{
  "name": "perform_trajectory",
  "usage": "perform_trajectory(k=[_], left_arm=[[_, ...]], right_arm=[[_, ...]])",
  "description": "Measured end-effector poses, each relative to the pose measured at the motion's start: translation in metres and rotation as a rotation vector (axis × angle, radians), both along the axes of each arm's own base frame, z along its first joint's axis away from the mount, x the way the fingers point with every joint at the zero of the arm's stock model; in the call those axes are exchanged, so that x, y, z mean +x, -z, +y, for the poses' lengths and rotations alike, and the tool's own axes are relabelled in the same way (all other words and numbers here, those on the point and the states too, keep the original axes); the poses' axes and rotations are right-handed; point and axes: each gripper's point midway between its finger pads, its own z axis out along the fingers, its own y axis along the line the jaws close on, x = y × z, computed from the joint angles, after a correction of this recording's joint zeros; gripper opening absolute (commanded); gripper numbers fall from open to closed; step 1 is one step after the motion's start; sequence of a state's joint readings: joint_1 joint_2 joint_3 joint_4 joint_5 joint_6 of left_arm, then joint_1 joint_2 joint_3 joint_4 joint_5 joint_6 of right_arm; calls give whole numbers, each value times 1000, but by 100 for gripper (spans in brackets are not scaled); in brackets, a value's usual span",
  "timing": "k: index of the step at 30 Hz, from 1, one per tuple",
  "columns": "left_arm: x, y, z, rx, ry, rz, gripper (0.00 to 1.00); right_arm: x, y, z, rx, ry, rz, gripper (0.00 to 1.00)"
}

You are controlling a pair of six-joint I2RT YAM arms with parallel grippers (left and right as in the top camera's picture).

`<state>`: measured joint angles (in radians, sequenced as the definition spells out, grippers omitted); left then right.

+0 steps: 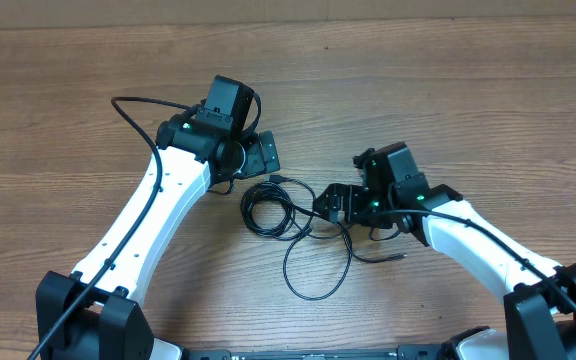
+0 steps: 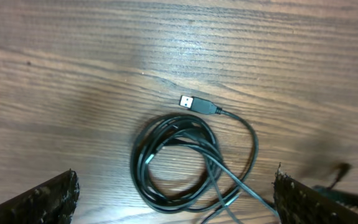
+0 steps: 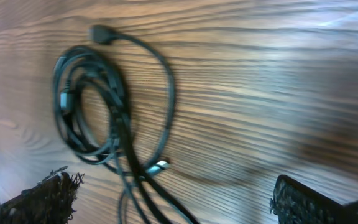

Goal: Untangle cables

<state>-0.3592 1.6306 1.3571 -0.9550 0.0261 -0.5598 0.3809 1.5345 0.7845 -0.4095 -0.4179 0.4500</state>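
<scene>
- Thin black cables [image 2: 194, 140] lie coiled on the brown wood-grain surface [image 2: 73, 50]. The coil sits just ahead of the left jaws and midway between their two dark, rough-padded fingers [image 2: 42, 199].
- The left jaws stand wide apart with nothing held and no contact with the coil.
- Only the left wrist view shows clearly the silver-tipped black USB plug [image 2: 197, 104], lying just beyond the coil on the far side from the jaws.
- The right jaws are also spread wide and grip nothing. One frayed dark finger [image 3: 42, 199] is nearest the coil [image 3: 114, 118].
- The right wrist view shows a small pale connector [image 3: 157, 166] among the strands running back between those jaws.
- Only the overhead view shows the coil [image 1: 290, 212] between both pairs of jaws, and a large loose loop [image 1: 318, 297] lying beside the right jaws.
</scene>
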Motion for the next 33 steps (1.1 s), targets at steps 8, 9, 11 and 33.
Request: perform_trajectory(k=[8, 9, 11, 33], left_arm=[[-2, 1, 1, 48, 137, -10, 100], [-3, 1, 1, 47, 141, -10, 100], [-3, 1, 0, 42, 143, -8, 100], [-19, 88, 3, 96, 160, 216, 91]], right_arm=[[7, -44, -21, 15, 65, -77, 100], [7, -55, -21, 24, 65, -101, 100], [6, -65, -21, 33, 64, -124, 100], [-7, -54, -26, 4, 63, -53, 100]])
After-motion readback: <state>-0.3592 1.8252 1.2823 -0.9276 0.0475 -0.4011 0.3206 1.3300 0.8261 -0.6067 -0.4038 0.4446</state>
